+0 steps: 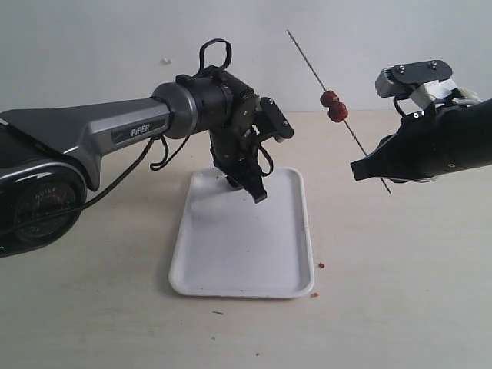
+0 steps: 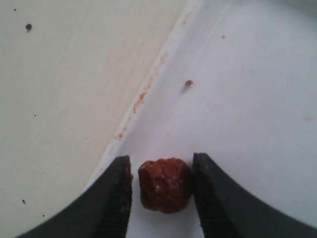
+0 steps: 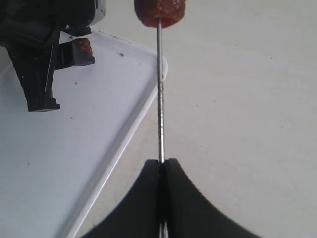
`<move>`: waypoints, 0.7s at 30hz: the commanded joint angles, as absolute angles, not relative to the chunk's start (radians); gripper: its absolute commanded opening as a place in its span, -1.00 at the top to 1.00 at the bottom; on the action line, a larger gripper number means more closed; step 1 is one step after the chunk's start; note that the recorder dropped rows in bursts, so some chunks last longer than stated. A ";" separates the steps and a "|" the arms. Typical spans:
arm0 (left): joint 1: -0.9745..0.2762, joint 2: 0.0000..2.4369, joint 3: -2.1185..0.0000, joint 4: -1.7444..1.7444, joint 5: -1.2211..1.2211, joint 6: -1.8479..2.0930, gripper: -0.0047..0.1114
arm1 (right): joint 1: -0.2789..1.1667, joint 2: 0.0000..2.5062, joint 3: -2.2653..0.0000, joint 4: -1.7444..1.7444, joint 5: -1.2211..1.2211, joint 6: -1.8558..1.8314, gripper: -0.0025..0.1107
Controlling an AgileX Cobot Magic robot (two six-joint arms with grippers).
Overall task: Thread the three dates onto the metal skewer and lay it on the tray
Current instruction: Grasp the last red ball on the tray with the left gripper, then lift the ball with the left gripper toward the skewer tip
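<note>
A wrinkled red-brown date [image 2: 165, 185] between the fingers of the black left gripper [image 2: 161, 162], over the flat white plastic tray [image 2: 247, 109], clamped or loose impossible to tell, right gripper [image 3: 162, 162] pinched shut on the thin grey metal skewer [image 3: 160, 99], two threaded dates [image 1: 334, 106] just beyond its fingertips.

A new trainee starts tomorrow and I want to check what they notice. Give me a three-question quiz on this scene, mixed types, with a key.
1. How many dates are on the skewer?
2. True or false: the right tool is pressing the skewer flat on the tray.
3. Where is the loose date?
A. Stuck on the skewer's tip.
B. On the tray, between the fingers of the left tool.
C. In the right tool.

Key
1. Two.
2. False: it holds the skewer tilted in the air.
3. B.
</note>
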State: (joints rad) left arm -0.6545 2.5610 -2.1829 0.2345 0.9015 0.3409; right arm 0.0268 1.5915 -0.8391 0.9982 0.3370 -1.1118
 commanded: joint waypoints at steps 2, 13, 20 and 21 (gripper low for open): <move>-0.659 2.574 -2.180 0.229 0.949 0.337 0.25 | 0.024 1.585 -0.845 0.994 0.341 -1.115 0.96; -0.659 2.547 -2.180 0.225 0.958 0.231 0.34 | 0.024 1.585 -0.845 0.994 0.341 -1.115 0.96; -0.644 2.436 -2.180 0.045 0.869 0.089 0.34 | 0.024 1.585 -0.845 0.992 0.394 -1.115 0.96; -0.637 2.418 -2.180 -0.045 0.858 0.100 0.34 | 0.024 1.585 -0.843 0.992 0.421 -1.115 0.96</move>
State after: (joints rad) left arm -0.6496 2.4622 -2.1784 0.0888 0.8895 0.1127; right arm 0.0268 1.5915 -0.8391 0.9973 0.3799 -1.1118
